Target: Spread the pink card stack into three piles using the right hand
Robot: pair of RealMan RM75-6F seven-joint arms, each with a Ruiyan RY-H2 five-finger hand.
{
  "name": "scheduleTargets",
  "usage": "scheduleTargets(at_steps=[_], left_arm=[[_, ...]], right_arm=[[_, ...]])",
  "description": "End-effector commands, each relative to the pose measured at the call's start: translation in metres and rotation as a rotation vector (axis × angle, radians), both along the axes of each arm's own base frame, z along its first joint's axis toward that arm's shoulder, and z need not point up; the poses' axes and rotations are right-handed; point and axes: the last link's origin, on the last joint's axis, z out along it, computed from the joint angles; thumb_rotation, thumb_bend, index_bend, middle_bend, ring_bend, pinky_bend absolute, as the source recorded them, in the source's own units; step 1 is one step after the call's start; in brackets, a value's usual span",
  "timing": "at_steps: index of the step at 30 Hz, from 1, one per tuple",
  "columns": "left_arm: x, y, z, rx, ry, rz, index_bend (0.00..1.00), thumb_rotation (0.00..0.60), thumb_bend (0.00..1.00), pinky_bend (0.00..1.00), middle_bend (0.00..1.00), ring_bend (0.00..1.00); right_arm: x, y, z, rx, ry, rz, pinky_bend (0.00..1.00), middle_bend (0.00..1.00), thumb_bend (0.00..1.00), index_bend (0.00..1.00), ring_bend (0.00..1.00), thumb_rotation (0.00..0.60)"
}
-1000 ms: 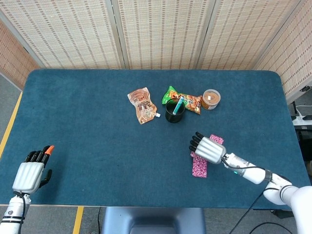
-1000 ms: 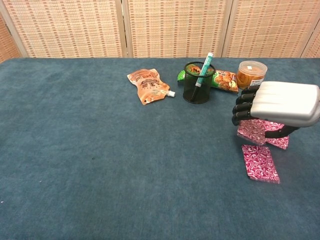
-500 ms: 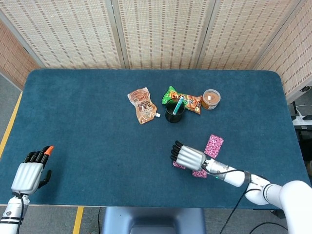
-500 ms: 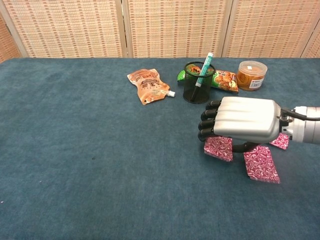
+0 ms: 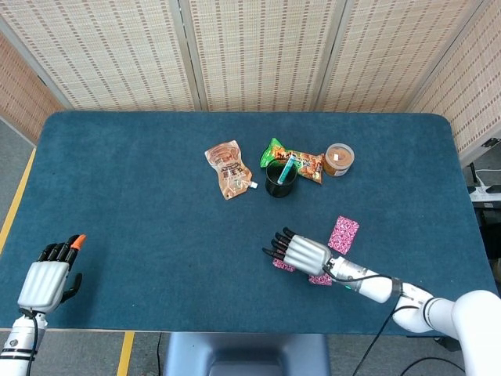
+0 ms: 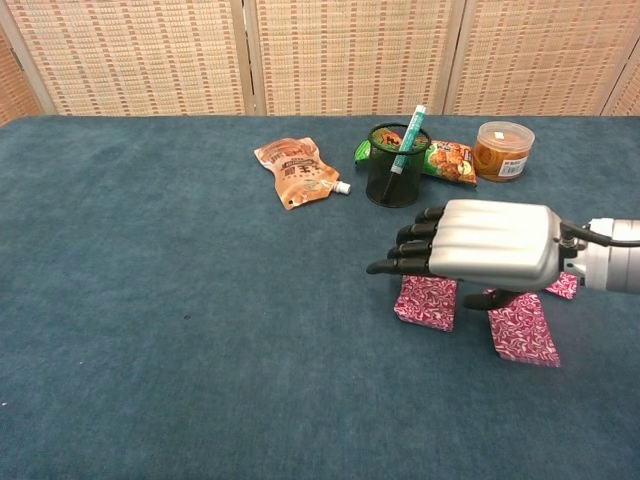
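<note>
Right hand (image 6: 487, 245) open, fingers extended, hovering above left pink card pile (image 6: 426, 301), with two more piles (image 6: 522, 328) (image 5: 343, 233) to the right on counter (image 6: 200, 300)

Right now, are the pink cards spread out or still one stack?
Spread: three separate pink piles lie on the table, under and beside the right hand.

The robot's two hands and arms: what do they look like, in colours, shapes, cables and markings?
Both the right hand and the left hand have a ribbed silver metal back and black fingers. One fingertip of the left hand is orange. The right forearm is white and silver with a small teal mark, and a thin black cable runs along it. No sleeves show.
</note>
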Motion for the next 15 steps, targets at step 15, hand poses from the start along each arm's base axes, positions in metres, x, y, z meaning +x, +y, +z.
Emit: scheduleTargets(at_steps=[15], left_arm=[[0.004,0.001,0.006,0.063,-0.034,-0.089,0.00,0.600,0.47,0.18,0.02,0.09]], right_arm=[[-0.094,0.093,0.139,-0.580,-0.421,-0.584,0.08,0.03,0.21,0.00,0.00,0.600]])
